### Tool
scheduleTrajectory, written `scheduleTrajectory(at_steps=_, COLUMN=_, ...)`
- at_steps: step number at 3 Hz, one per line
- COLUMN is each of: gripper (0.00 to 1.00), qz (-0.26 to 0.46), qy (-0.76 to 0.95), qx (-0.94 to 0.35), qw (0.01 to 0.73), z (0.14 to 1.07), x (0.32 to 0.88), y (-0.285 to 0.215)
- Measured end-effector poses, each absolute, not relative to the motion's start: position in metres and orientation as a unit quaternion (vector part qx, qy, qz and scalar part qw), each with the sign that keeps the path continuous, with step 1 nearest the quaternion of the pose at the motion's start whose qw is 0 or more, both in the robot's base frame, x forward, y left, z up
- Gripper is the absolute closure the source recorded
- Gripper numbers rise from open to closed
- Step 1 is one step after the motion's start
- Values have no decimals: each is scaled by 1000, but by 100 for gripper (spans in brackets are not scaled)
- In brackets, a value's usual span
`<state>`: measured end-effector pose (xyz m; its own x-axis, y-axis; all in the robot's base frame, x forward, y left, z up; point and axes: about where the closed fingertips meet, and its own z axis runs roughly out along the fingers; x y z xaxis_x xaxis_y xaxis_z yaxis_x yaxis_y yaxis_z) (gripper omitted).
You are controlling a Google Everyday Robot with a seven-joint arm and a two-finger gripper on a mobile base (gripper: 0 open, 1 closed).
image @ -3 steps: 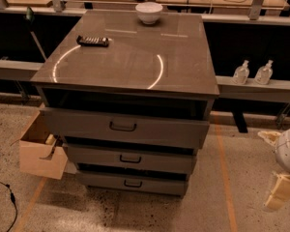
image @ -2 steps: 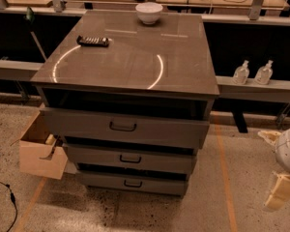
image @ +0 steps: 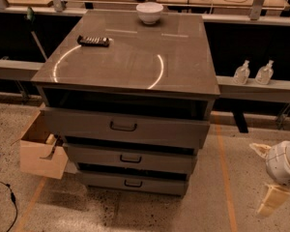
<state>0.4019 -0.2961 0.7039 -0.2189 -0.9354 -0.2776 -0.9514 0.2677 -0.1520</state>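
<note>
Claw: my claw [image: 263,178] hangs low at the near right of the scene, above the floor [image: 135,211] and well below the tabletop [image: 130,57].
Claw state: released. My two cream fingers [image: 272,200] stand spread apart with nothing between them.
Nearest thing: the grey cabinet [image: 203,132]. It stands left of my claw and apart from it, with no contact. Its near right corner is the part closest to me.
Top drawer: the top drawer [image: 123,126] is pulled out a little toward the near side, and a dark gap shows above its front.
Lower drawers: the middle drawer [image: 130,158] and the bottom drawer [image: 133,183] sit below it, each with a dark handle at the centre.
Tabletop: a curved ring of reflected light shows on the glossy surface.
Bowl: a white bowl [image: 149,12] stands upright at the far edge of the tabletop, near the middle.
Remote: a black remote [image: 93,41] lies flat at the far left of the tabletop, well apart from the bowl.
Box: an open cardboard box [image: 41,156] sits on the floor just beside the left side of the cabinet.
Bottles: two clear bottles [image: 241,72] stand side by side on a ledge [image: 280,90] to the right of the cabinet, farther back than my claw.
</note>
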Motion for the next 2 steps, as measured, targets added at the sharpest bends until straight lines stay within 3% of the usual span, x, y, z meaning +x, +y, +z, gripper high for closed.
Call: scheduleTrajectory(at_steps=2, gripper=0, qz=30, qy=747, qx=-636, qw=192, z=641, x=401, y=-300)
